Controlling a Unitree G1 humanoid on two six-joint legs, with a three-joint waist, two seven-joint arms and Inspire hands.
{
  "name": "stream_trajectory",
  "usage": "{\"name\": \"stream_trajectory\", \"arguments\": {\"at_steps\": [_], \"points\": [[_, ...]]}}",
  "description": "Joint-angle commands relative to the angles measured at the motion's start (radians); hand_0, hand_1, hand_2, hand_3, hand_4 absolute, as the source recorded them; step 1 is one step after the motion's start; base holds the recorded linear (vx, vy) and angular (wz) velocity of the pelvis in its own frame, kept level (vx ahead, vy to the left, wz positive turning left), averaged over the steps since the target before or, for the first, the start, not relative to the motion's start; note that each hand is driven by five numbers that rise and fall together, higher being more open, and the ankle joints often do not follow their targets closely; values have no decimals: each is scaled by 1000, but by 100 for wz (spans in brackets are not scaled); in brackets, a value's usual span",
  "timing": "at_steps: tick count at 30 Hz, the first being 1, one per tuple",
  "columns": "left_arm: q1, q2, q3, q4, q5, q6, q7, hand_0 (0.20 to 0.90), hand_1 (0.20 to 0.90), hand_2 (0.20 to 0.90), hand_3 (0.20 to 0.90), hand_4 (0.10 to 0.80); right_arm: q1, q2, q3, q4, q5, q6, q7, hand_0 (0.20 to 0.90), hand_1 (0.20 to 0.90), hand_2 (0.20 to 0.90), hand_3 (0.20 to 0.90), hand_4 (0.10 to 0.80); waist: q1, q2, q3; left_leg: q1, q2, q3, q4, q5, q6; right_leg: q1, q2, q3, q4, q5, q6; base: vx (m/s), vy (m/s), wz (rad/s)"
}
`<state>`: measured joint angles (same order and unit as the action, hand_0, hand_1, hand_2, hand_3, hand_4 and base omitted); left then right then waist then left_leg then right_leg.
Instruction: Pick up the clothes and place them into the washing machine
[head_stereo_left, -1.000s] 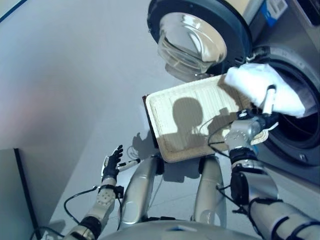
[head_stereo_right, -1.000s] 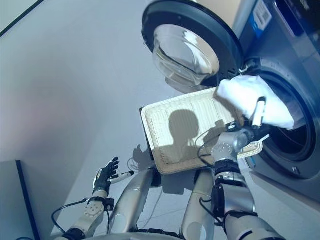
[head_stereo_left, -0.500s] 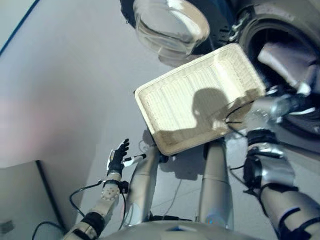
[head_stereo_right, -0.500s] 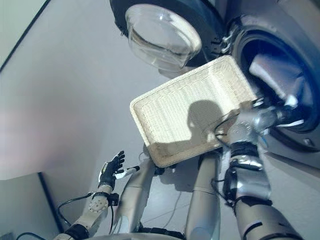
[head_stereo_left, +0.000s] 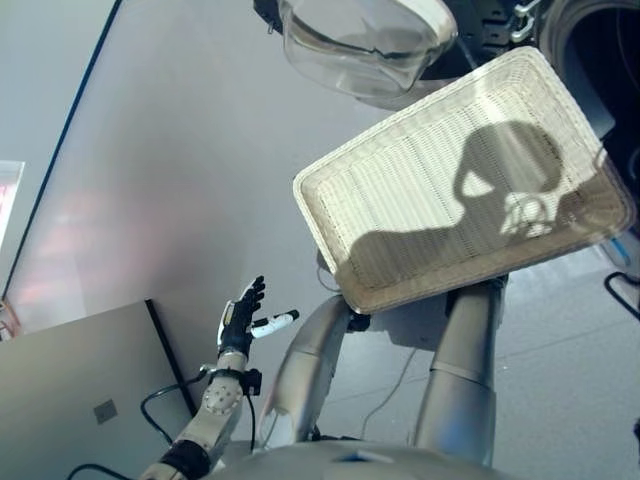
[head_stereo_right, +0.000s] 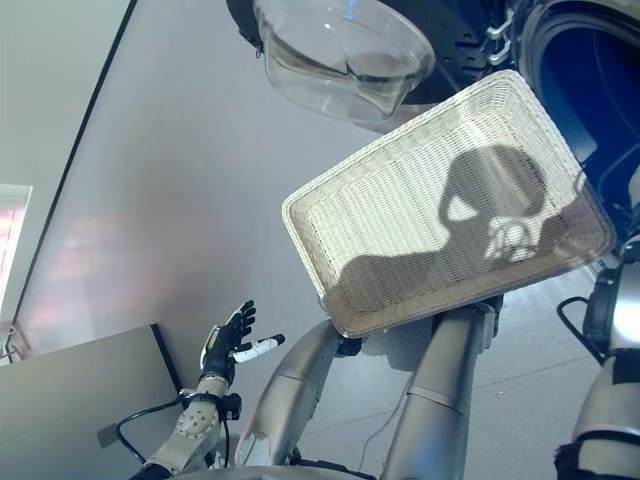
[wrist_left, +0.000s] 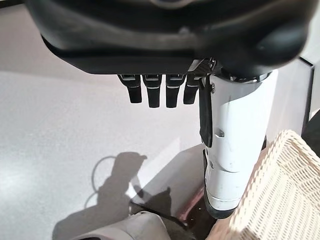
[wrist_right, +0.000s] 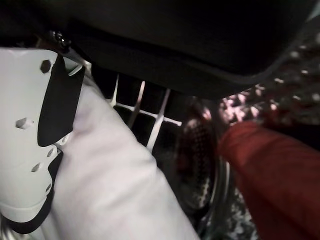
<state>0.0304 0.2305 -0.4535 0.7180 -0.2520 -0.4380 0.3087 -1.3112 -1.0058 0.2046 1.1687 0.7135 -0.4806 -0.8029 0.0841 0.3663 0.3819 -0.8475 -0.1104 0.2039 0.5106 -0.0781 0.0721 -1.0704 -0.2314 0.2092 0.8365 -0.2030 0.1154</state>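
Note:
The shallow wicker basket (head_stereo_left: 420, 170) lies empty beside the washing machine, whose round glass door (head_stereo_left: 360, 40) hangs open next to the dark drum opening (head_stereo_left: 605, 40). In the right wrist view my right hand (wrist_right: 25, 150) is inside the drum. Its white-covered thumb presses on a white cloth (wrist_right: 110, 185) held against the fingers. A red garment (wrist_right: 275, 175) lies in the drum beside it. My left hand (head_stereo_left: 238, 322) hangs idle and open above the floor at the lower left. It also shows in the left wrist view (wrist_left: 157, 90).
A grey flat-topped cabinet (head_stereo_left: 80, 390) stands at the lower left. The perforated metal drum wall (wrist_right: 200, 150) lies close behind the white cloth. The basket's corner (wrist_left: 280, 190) shows next to my left thumb.
The camera has swung, shifting the whole picture. My right hand has carried the white cloth from the drum's mouth into the drum, out of the eye views. The left hand has stayed put.

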Motion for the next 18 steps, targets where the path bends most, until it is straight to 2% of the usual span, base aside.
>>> {"name": "stream_trajectory", "arguments": {"at_steps": [1,5,11,12,13,18], "points": [[58,55,18,73,-39,-19,39,900,900,900,900,800,-220,-220,64,-168,-79,-58,17,200,200,200,200,300,-13,-9,-117,59,25,-59,14,-82,-41,68,85,-102,-80,4,-94,0,0,0],[51,51,5,67,-42,-21,40,900,900,900,900,800,-213,-203,48,-119,-72,-50,15,200,200,200,200,300,-2,-7,-125,54,23,-65,-2,-73,-42,64,82,-105,-87,9,-95,3,-5,2],[54,54,27,73,-39,-17,52,900,900,900,900,800,-219,-211,52,-77,-48,-43,34,200,200,200,200,300,5,9,-136,79,12,-71,-44,-57,-49,80,72,-110,-99,10,-93,19,12,4],[55,55,28,76,-38,-16,52,900,900,900,900,800,-222,-209,56,-75,-45,-42,38,227,227,227,227,320,6,9,-138,82,10,-72,-47,-55,-49,83,72,-110,-100,10,-93,0,0,0],[57,55,25,78,-37,-15,51,900,900,900,900,800,-229,-209,58,-64,-43,-36,41,900,900,900,900,800,7,12,-140,84,8,-72,-50,-53,-49,87,72,-110,-103,10,-93,0,0,0],[56,51,23,88,-46,-14,47,900,900,900,900,800,-258,-199,87,-33,-42,-22,44,900,900,900,900,800,12,14,-141,98,8,-74,-71,-45,-49,101,69,-113,-117,15,-90,0,0,0]]}}
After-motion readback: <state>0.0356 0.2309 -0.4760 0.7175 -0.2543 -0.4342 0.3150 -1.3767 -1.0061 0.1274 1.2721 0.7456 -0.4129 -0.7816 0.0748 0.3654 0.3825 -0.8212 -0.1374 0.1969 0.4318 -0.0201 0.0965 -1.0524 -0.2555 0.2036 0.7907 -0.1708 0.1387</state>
